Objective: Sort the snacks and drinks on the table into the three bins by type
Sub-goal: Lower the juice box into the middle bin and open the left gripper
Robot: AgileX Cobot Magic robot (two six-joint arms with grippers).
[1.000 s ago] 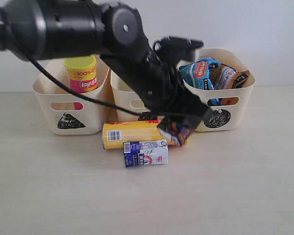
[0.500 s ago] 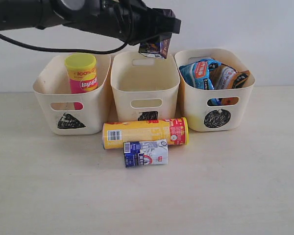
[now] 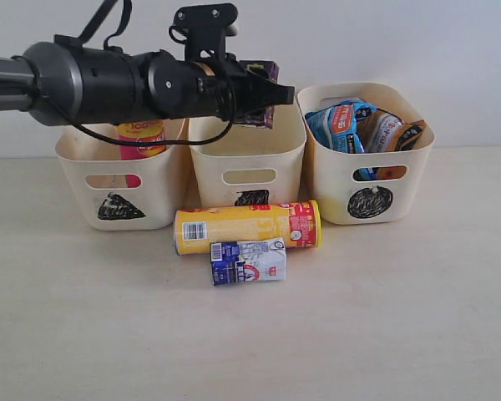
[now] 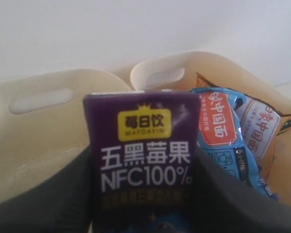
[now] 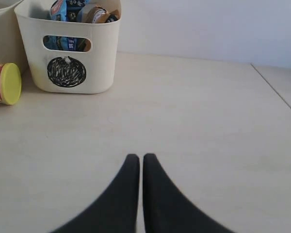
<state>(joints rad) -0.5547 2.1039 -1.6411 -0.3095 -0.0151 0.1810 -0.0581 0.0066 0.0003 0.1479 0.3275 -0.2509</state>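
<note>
My left gripper point(image 3: 263, 98) is shut on the dark purple carton point(image 4: 143, 160), held upright just over the rim of the middle bin point(image 3: 213, 154). The pink tube point(image 3: 140, 138) stands in the left bin point(image 3: 83, 171), partly hidden by my arm. A blue bag point(image 3: 338, 125) and an orange bag point(image 3: 392, 129) fill the right bin point(image 3: 405, 188). In front of the bins lie the yellow-orange tube point(image 3: 246, 225) and the white and blue carton point(image 3: 249, 261). My right gripper point(image 5: 136, 162) is shut and empty above bare table.
The left arm stretches from the left edge across the left bin. A white wall stands close behind the bins. The table's right edge point(image 5: 276, 92) shows in the right wrist view, with the right bin point(image 5: 102, 53) and the tube's yellow lid point(image 5: 9, 83) far off.
The left arm lifted the purple carton from beside the yellow-orange tube up over the middle bin, and now holds it slightly lower there. The right gripper has not moved.
</note>
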